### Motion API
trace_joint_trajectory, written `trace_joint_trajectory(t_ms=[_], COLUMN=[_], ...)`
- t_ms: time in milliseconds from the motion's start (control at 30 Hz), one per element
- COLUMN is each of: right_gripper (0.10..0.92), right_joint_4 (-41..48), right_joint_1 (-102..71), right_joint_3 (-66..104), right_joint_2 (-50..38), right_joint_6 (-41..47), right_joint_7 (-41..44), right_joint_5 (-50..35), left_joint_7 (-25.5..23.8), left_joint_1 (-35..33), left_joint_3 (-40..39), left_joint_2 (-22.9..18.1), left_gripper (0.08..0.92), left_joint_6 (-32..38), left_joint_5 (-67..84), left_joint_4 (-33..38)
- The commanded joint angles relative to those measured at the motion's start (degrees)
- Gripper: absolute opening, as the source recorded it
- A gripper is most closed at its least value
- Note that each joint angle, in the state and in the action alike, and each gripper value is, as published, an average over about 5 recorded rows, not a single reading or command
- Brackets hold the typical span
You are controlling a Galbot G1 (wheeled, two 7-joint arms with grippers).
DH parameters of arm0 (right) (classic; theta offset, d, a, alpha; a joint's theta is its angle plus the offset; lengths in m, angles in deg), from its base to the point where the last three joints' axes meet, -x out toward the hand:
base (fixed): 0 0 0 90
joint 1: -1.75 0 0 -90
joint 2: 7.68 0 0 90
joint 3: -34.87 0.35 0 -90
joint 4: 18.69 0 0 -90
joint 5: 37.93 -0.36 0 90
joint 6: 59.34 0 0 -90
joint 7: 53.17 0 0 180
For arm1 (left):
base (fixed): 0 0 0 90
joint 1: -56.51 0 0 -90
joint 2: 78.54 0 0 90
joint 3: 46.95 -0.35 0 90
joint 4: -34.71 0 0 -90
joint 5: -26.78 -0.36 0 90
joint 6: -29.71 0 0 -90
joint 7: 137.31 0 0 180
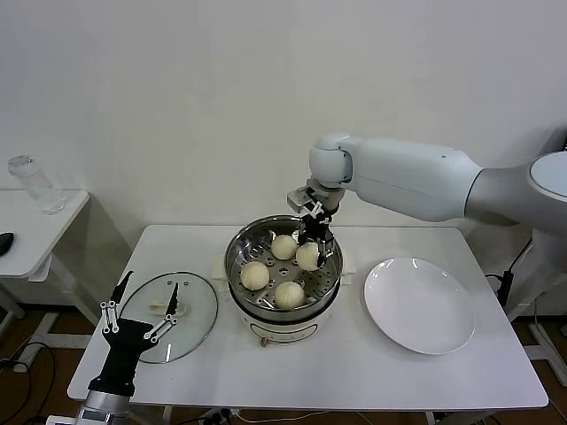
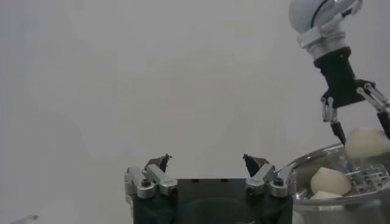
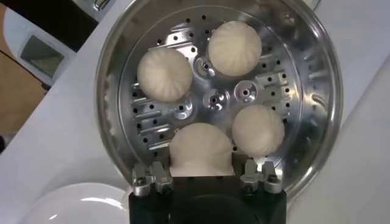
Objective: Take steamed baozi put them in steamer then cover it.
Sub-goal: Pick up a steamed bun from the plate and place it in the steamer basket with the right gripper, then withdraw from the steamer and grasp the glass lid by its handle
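Head view: right end effector (image 1: 310, 237) reached down into the steamer (image 1: 330, 282), fingers closed around 1 steamed baozi (image 1: 307, 256) at the far right of the basket, probably the 4th being set in. 3 more baozi just beside it, toward the near and left parts of the basket. Plate (image 1: 419, 305) bare to its right on the counter (image 1: 354, 376). Left end effector (image 1: 142, 309) spread wide well above the cover (image 1: 197, 310), likely waiting to lift it.

Left wrist view: left end effector (image 2: 207, 167) gaping, nothing between the tips; steamer (image 2: 304, 167) off to one side, right end effector (image 2: 359, 131) over a bun there.

Right wrist view: right end effector (image 3: 201, 173) gripping the nearest baozi (image 3: 201, 146) (fingertips mostly hidden), bun still above the perforated floor; the other 3 beyond it.
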Motion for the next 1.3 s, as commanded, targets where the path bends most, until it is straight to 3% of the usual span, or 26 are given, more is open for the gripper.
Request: trace_joint_trajectory(t_ms=[33,300,500,733,833,1067,1167,1300], right_gripper=[0.687,0.711,0.798,0.822,0.823,0.823,0.823,0.823], right_joint_4=[0.7,0.5,0.0,-5.3,-8.4,-17.3,-20.6,-24.1], right_joint_1=[-1.9,-2.4,-2.5,-3.3,-4.8,-16.6,-27.0,-44.5], right_joint_3=[-0.8,-0.8,0.7,10.8,16.4,28.1,38.0,55.0], right_joint_2=[1.2,0.3,-0.6,-6.8,-11.1,-21.0,-24.3,-26.9], right_joint_6=[-0.1,-0.4,-0.3,-0.7,-3.7,-12.4,-13.9,-16.0], right_joint_7=[0.0,-0.4,-1.6,-6.0,-17.6,-68.7,-81.6,-89.6], right_joint_5=[3.1,4.4,3.7,-0.5,-4.9,-6.9,-6.5,-4.9], left_joint_7=[0.0,0.0,0.2,1.0,1.6,7.2,8.9,10.5], left_joint_1=[0.0,0.0,0.1,0.2,0.5,3.1,3.5,3.6], left_joint_3=[0.0,-0.2,-0.2,-0.3,-0.3,-1.0,-1.1,-1.2], left_joint_2=[0.0,0.0,0.0,0.1,0.2,0.4,0.5,1.0], left_gripper=[0.823,0.823,0.823,0.823,0.823,0.823,0.823,0.823], left_joint_6=[0.1,0.0,-0.1,-1.3,-1.3,-2.7,-4.1,-5.8], left_joint_5=[0.1,0.0,0.0,-2.2,-4.5,-14.4,-17.8,-21.3], left_joint_4=[-0.2,-0.1,-0.1,0.2,0.1,-1.4,-1.7,-1.7])
